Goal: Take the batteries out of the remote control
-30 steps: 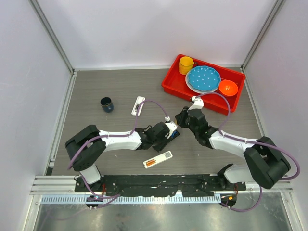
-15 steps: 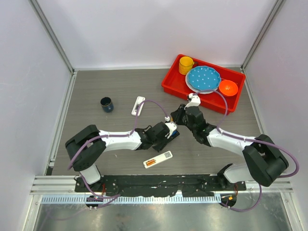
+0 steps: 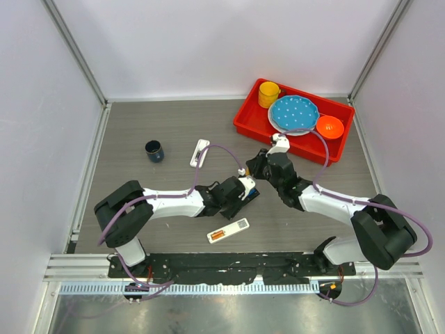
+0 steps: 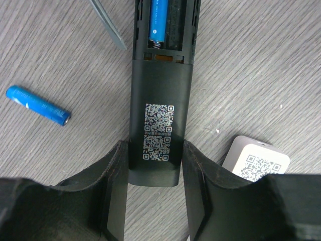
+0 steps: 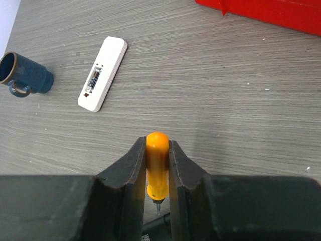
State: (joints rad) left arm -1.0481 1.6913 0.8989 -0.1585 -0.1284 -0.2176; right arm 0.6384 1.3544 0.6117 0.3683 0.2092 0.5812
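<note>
Blue battery [image 4: 158,22] sits in the black remote [image 4: 160,85] at 12 o'clock, a loose battery [image 4: 37,104] at 9. Left gripper [image 4: 154,161] clamps the remote; right gripper [image 5: 157,148] pinches an orange screwdriver [image 5: 157,170], likely to lever that cell out next.

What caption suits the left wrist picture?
Left gripper clamps the black remote; one blue battery sits inside, a loose battery lies on the table.

right gripper [image 3: 257,168] shifted left and up
</note>
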